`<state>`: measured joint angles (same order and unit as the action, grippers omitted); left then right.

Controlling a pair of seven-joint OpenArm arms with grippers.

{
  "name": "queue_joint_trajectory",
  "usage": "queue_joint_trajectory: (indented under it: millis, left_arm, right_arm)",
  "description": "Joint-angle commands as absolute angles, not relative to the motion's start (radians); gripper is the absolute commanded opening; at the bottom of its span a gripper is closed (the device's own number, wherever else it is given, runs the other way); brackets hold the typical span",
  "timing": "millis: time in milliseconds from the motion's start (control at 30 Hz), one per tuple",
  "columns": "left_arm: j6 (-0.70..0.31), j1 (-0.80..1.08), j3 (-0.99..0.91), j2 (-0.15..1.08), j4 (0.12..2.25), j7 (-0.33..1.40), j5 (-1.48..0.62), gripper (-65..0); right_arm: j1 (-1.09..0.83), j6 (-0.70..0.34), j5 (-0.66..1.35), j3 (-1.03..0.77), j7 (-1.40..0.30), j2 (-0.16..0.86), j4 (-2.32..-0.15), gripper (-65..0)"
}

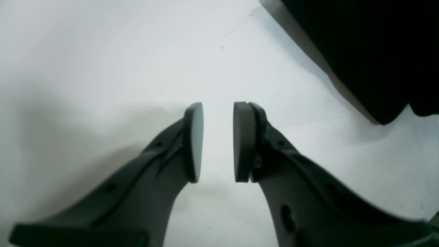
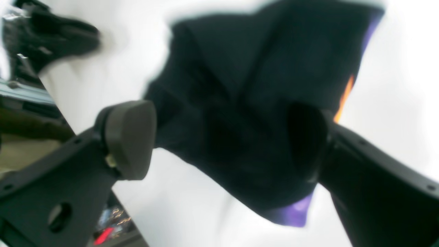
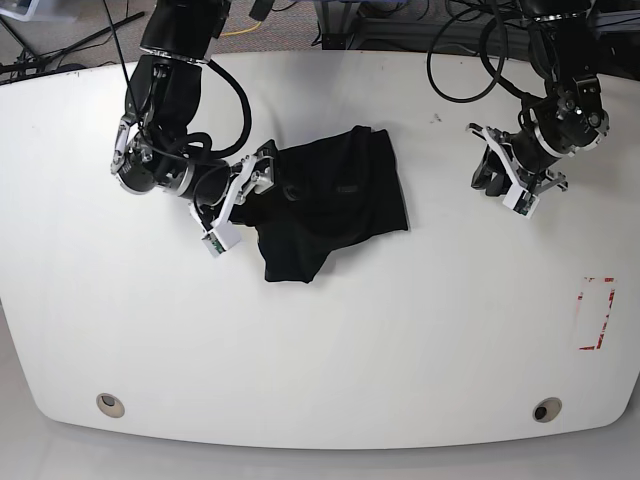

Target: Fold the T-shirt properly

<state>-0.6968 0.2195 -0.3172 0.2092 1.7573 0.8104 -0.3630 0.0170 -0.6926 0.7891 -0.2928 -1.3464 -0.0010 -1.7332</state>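
On the left of the base view, the right gripper (image 3: 243,196) moves high above the left edge of the T-shirt (image 3: 335,205), its jaws spread as wide as they go. In its own wrist view the black cloth lies well below the 2 pads and touches neither, and nothing is pinched; the picture is blurred, so I cannot tell how many layers lie there. If it closes from here, I would expect it to catch nothing.

The T-shirt lies bunched in the middle of the white table (image 3: 320,340), a rumpled dark heap with a point hanging toward the front edge, far from a flat rectangle. A purple patch and an orange streak show at its edges in the right wrist view. Lifting a heap like this risks trapping creases inside.

On the right of the base view, the left gripper (image 3: 508,178) hangs over bare table, well apart from the cloth, its pads close together with a narrow gap and nothing between them. With only 1 arm at the shirt, the cloth may slide instead of folding. A red outline (image 3: 596,313) marks the table's far right.
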Motion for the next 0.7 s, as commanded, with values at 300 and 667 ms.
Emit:
queue_joint_trajectory:
  millis: [300, 667]
  left_arm:
    - [-0.698, 0.213, -0.321, 0.222, 1.776, 0.786, -0.378, -52.2]
    - [-0.698, 0.216, -0.321, 0.222, 1.781, 0.786, -0.380, -52.2]
  right_arm:
    - [0.127, -0.698, 0.811, -0.242, -1.308, -0.051, -1.586, -8.9]
    - [0.186, -0.698, 0.796, -0.033, -1.207, -0.125, -1.475, -8.9]
